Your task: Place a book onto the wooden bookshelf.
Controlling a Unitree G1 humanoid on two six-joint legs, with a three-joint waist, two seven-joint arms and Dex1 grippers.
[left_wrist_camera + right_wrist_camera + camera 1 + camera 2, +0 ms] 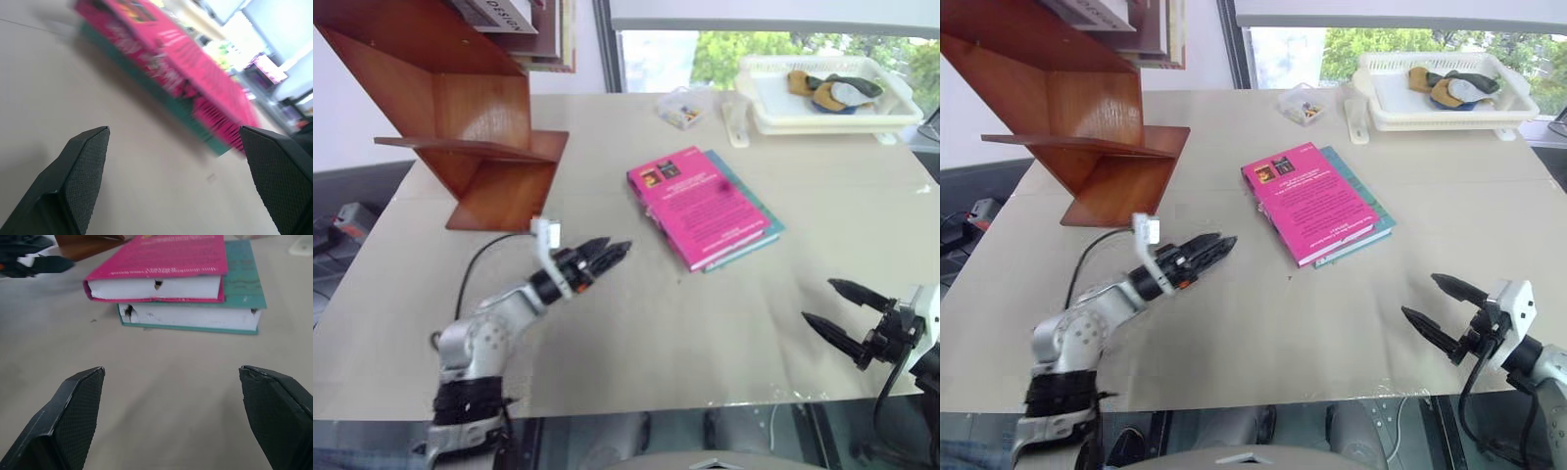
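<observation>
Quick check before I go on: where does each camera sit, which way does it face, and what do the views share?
Head stereo pair: looks down over the table at the pink book on the teal book, the wooden bookshelf, left gripper, right gripper.
Left wrist: looks along its open fingers at both books.
Right wrist: faces the books' page edges past its open fingers.
Shared: the stacked books.

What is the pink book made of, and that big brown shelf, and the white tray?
The pink book looks like paper: a smooth printed cover over white page edges. The bookshelf looks like reddish-brown wood with a polished finish; faint grain and a soft sheen show. The white tray is probably plastic, judging by its slotted, moulded rim.
</observation>
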